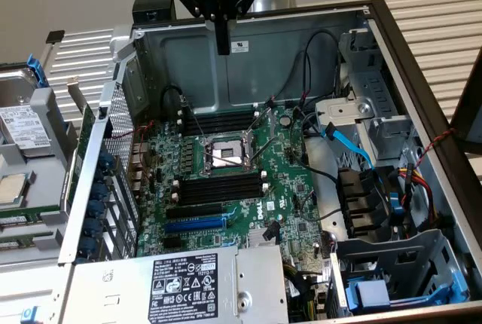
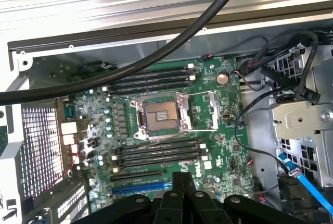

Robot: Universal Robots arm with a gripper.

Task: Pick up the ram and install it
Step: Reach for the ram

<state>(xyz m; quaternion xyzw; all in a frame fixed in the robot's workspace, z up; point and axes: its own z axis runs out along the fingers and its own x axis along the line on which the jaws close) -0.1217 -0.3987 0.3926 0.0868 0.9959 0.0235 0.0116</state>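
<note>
The fingers look pressed together, nothing visibly between them. The gripper hangs at 12 o'clock in the exterior view, above the open computer chassis and well clear of the motherboard. Black memory slots lie at 12 and 6 o'clock of the CPU socket. At 9 o'clock, outside the chassis, lies a thin green board, possibly the ram; I cannot tell.

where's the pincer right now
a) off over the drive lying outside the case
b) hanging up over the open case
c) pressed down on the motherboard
b: in the exterior view the pincer hangs over the open case, high up and apart from the motherboard below it.
</note>
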